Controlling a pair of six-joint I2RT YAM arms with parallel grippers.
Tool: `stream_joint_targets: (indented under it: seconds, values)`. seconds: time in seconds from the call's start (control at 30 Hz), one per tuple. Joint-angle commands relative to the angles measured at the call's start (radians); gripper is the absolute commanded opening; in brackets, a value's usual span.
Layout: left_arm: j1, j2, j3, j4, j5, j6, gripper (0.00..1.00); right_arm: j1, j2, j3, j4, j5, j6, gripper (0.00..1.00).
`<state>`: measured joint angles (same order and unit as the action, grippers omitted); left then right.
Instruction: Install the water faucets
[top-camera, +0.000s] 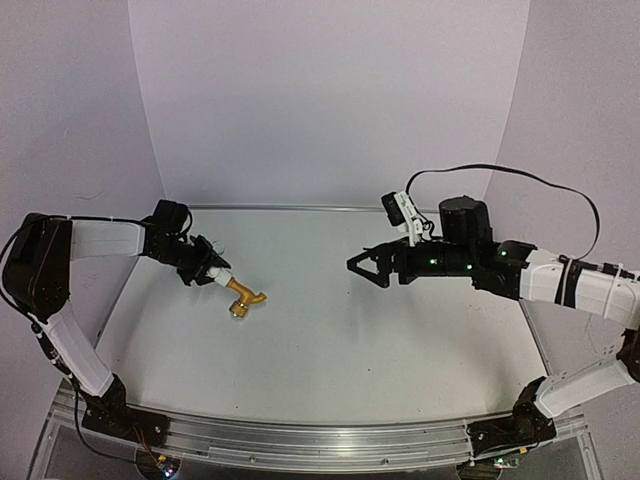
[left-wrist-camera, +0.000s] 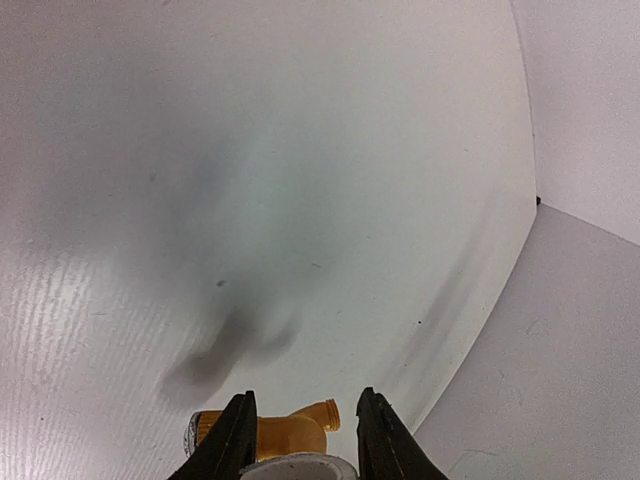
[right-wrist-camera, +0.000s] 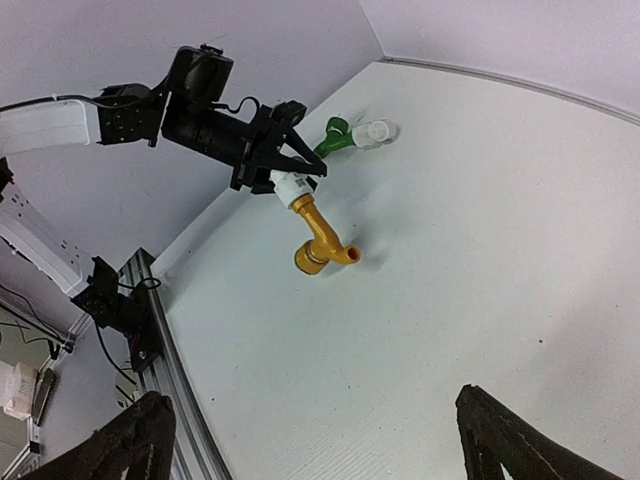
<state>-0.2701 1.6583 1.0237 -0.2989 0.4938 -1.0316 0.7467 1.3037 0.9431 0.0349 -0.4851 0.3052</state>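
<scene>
top external, left gripper: closed on a white fitting, out over the left part of the table.
top external, yellow faucet: joined to that fitting, its far end down at the table; touching or just clear, cannot tell.
top external, right gripper: jaws apart, holding nothing, pointed toward the faucet but well apart from it.
left wrist, fingers: one on either side of the fitting's rim, the gold body just beyond, bare table ahead.
right wrist, green faucet: lies behind the left gripper, joined to a second white fitting, near the back-left corner.
right wrist, own jaws: spread wide at the bottom edge, nothing between them.
step in hand, judged: setting the joined yellow faucet down on the table with the left gripper.
doing it well: the left holds the fitting steady, lowers the gold body until it rests on the table and opens without dragging the spout.
only in right wrist: the green faucet, hidden by the left arm from above.
only in left wrist: how the fingers sit on the fitting's rim.
only in top external: the gap between the two grippers.
</scene>
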Motion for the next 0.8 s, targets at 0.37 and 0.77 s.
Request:
stream_joint_targets:
  seconds: [0.37,0.77]
  values:
    - [0.133,-0.302,-0.006,-0.174,-0.332,0.112,0.98,0.000,-0.238,-0.003,-0.175,0.498,0.113,0.98]
    - [0.131,-0.637,0.292,-0.151,-0.369,0.272,0.99,0.000,-0.483,0.062,-0.187,0.682,-0.040,0.98]
